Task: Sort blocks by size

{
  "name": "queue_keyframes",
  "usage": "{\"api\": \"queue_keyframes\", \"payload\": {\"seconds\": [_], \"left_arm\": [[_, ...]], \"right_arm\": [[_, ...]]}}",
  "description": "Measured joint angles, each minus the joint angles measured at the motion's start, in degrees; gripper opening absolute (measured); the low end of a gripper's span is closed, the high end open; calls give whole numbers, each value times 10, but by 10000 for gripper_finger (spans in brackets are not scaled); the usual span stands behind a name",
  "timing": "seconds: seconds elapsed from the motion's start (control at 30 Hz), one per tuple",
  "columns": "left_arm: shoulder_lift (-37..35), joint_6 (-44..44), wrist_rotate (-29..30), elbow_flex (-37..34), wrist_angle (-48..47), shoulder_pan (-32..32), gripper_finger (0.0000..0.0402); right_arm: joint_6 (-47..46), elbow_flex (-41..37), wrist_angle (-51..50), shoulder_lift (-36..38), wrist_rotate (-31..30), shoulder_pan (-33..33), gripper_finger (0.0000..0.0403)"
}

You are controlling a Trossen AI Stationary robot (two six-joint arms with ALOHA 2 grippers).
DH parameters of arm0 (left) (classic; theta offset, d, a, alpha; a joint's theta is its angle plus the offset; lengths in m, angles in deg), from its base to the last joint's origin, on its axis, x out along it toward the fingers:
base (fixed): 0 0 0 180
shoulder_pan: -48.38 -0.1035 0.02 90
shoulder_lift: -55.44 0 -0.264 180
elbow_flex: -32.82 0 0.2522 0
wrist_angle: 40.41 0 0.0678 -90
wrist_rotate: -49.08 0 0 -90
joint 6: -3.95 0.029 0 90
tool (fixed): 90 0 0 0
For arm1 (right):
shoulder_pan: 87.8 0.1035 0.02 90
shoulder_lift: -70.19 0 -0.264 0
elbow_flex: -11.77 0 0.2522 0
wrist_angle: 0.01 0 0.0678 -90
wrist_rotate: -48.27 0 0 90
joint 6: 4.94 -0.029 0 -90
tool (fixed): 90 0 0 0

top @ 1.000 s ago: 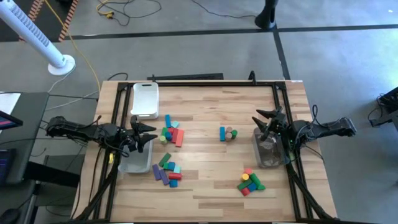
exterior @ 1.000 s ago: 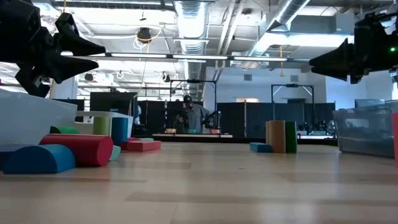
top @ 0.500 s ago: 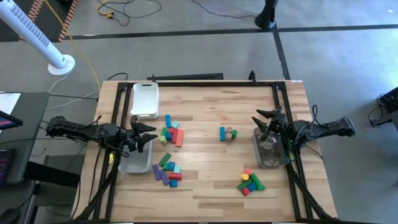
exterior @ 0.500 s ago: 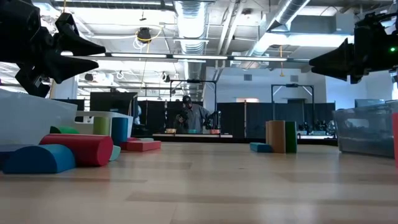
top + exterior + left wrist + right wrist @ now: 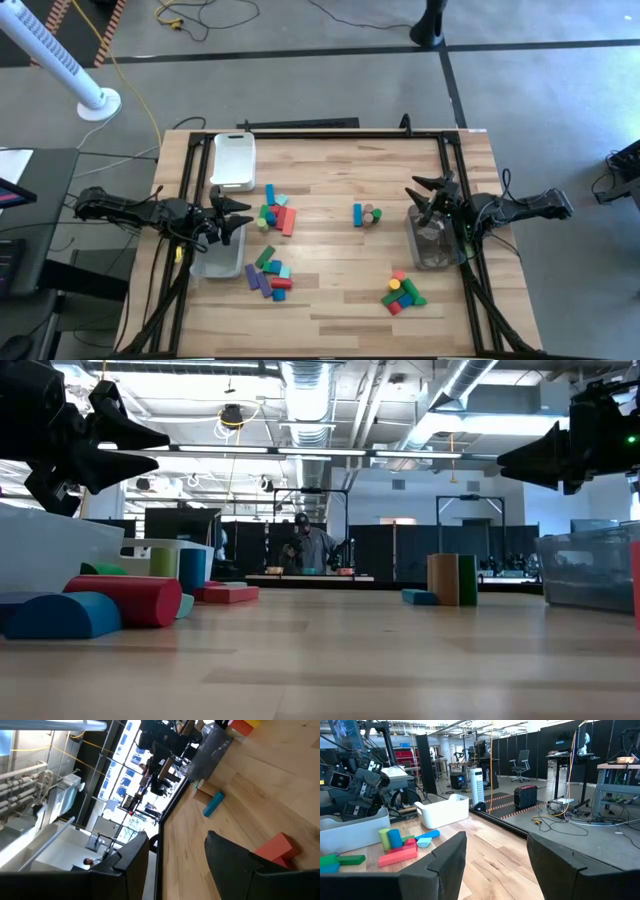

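The blocks lie in loose groups on the wooden table: one group (image 5: 277, 214) near the left middle, another (image 5: 268, 274) below it, a small group (image 5: 367, 214) at the centre, and one (image 5: 401, 291) at the near right. My left gripper (image 5: 240, 212) is open and empty above the grey-white bin (image 5: 218, 255) at the table's left. My right gripper (image 5: 418, 197) is open and empty above the clear bin (image 5: 433, 240) at the right. The low view shows a red cylinder (image 5: 130, 600) and a blue half-round (image 5: 62, 616) close by.
A white tray (image 5: 233, 160) stands at the far left of the table. A black frame (image 5: 320, 132) runs along the table's far and side edges. Bare wood lies in the middle of the table and along its near edge. A person (image 5: 305, 545) shows far off in the room.
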Motion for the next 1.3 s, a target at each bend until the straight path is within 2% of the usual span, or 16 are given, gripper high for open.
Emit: {"api": "queue_keyframes", "payload": {"seconds": [1.0, 1.3], "left_arm": [[0, 0, 0, 0, 0, 0, 185], [1, 9, 21, 0, 105, -4, 185]], "right_arm": [[0, 0, 0, 0, 0, 0, 239], [0, 0, 0, 0, 0, 0, 239]]}}
